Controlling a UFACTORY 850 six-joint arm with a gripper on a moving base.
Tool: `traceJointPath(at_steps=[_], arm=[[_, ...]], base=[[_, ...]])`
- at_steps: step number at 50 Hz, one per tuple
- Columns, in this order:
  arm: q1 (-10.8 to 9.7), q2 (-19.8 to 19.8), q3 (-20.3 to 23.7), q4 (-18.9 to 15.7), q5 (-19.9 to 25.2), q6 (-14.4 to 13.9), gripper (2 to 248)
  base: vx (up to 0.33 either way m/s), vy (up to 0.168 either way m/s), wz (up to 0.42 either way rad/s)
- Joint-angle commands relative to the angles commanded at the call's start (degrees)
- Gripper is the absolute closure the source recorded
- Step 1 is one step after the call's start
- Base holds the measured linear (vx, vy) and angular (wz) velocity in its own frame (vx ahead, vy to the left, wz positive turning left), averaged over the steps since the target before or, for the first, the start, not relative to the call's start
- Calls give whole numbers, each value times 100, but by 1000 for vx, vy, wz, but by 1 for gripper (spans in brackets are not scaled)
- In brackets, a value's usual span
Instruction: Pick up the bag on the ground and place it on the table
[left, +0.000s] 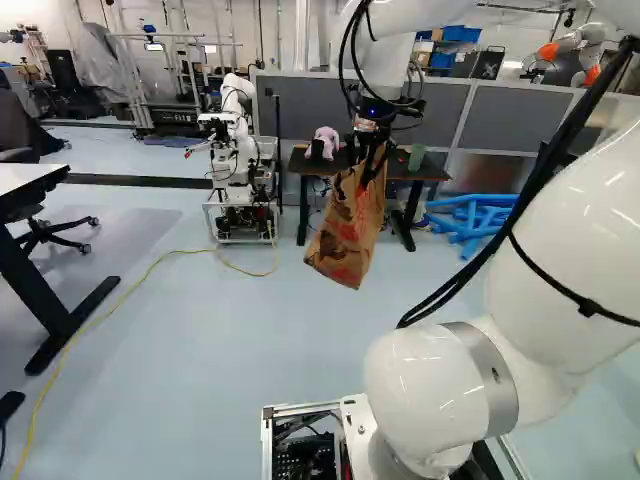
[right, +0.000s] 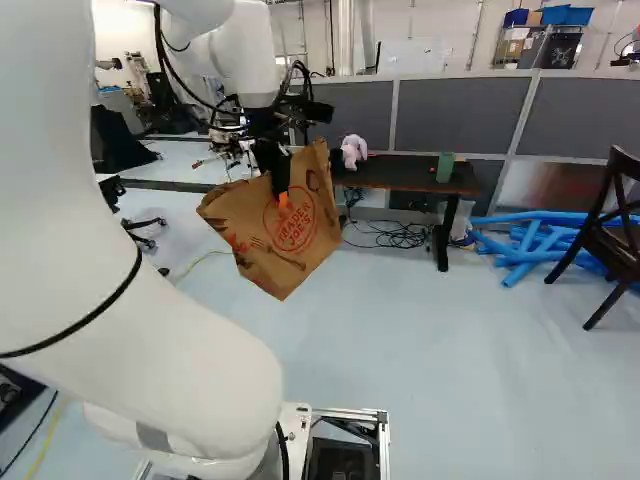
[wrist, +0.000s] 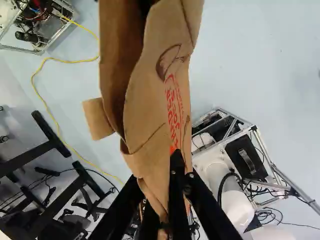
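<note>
The pincer (right: 281, 200) is closed on a brown paper bag (right: 290, 248), the paper pinched between its two fingers. The bag hangs tilted in the air above the floor (right: 430, 330), apart from the dark tabletop (right: 400, 174), and is not placed on it. The wrist view shows folded paper at the bag's upper part and a shadowed hollow; whether anything is inside cannot be told. A green cup (right: 445, 167) stands upright near the right end of the tabletop, contents not visible. A pink plush toy (right: 353, 150) sits toward the left end. Blue bins (left: 460, 33) are stored behind the grey partition (right: 460, 112); their contents cannot be determined. The left base view shows another robot (left: 232, 140) in full, left of the tabletop, and a white desk (left: 25, 177) at the view's left; the right base view does not show the desk. The right base view alone shows a dark wooden chair (right: 625, 225) at its right, and gives the clearer sight of tangled black cables (right: 395, 236) on the floor beneath the tabletop. The wrist view shows the arm's own base (wrist: 202, 159) from above.
</note>
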Motion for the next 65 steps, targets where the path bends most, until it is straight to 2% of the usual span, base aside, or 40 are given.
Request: traceJointPath(at_steps=[65], arm=[[0, 0, 0, 0, 0, 0, 229]], base=[[120, -71, 3]])
